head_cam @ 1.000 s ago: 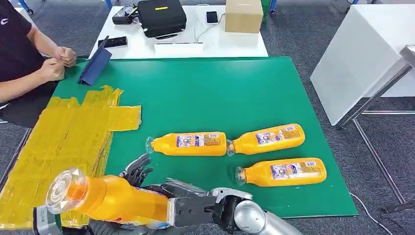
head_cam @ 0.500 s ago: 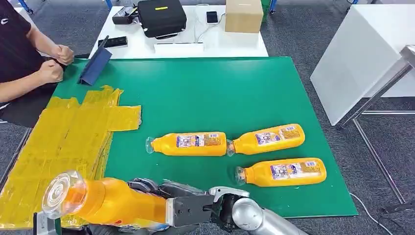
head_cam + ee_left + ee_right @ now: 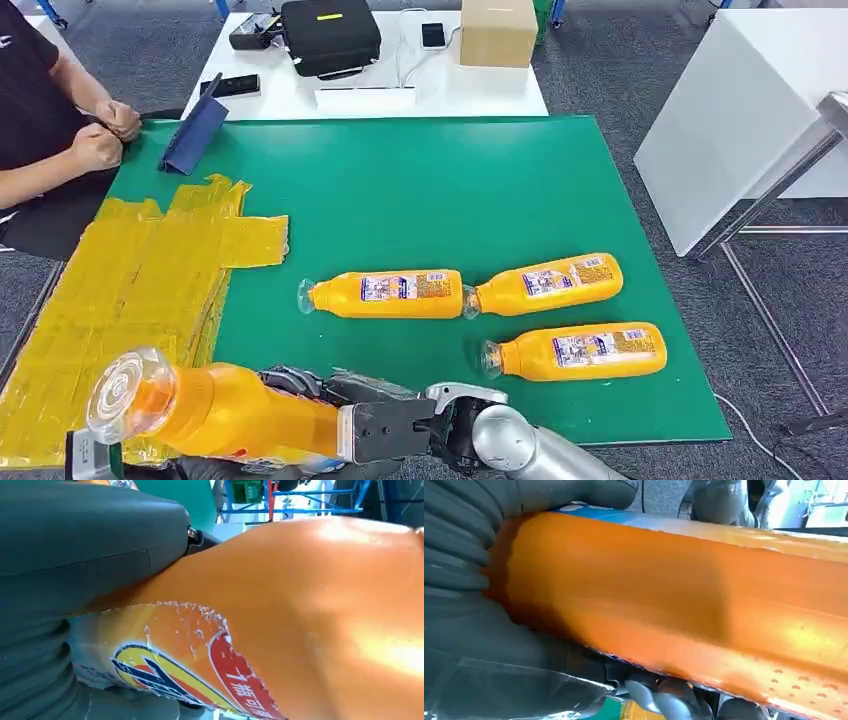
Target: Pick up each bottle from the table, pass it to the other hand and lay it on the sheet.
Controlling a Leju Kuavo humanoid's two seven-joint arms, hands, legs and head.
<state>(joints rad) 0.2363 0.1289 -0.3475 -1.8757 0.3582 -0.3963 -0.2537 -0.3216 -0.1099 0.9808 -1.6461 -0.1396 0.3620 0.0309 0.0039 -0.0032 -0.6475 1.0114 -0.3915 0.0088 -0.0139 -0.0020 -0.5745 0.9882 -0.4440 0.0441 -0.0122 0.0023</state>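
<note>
The robot's right arm (image 3: pixel 535 452) is a rounded, polished silver tube ending in a boxy grey wrist block with a lighter silver bracket on top. Its right hand (image 3: pixel 330 395) is dark grey, with darker jointed fingers. At close range the right hand's ribbed cover (image 3: pixel 459 540) is matte grey rubber in stacked folds, its fingertips (image 3: pixel 659 697) smooth and rounded. The left hand (image 3: pixel 75 550) has a thick, smooth grey thumb with one small silver screw, above a similar ribbed cover.
</note>
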